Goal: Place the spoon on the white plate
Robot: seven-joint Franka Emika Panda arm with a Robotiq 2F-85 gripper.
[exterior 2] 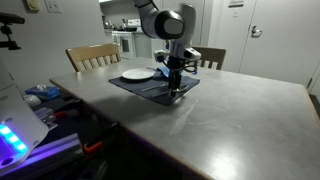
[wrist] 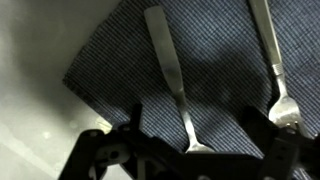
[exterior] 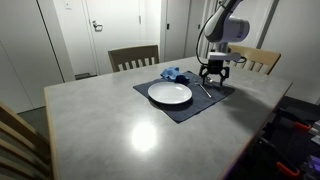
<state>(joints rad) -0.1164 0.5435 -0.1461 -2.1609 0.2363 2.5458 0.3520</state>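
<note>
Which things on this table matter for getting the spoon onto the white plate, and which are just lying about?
For the job:
spoon
white plate
hand, open above the spoon

Just lying about:
second silver utensil, apparently a fork
blue object
dark placemat
wooden chairs

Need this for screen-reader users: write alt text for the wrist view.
The open gripper hovers over what is likely the spoon, lying on a dark blue-grey placemat. A fork-like utensil lies to its right; grey table shows at left.
</note>
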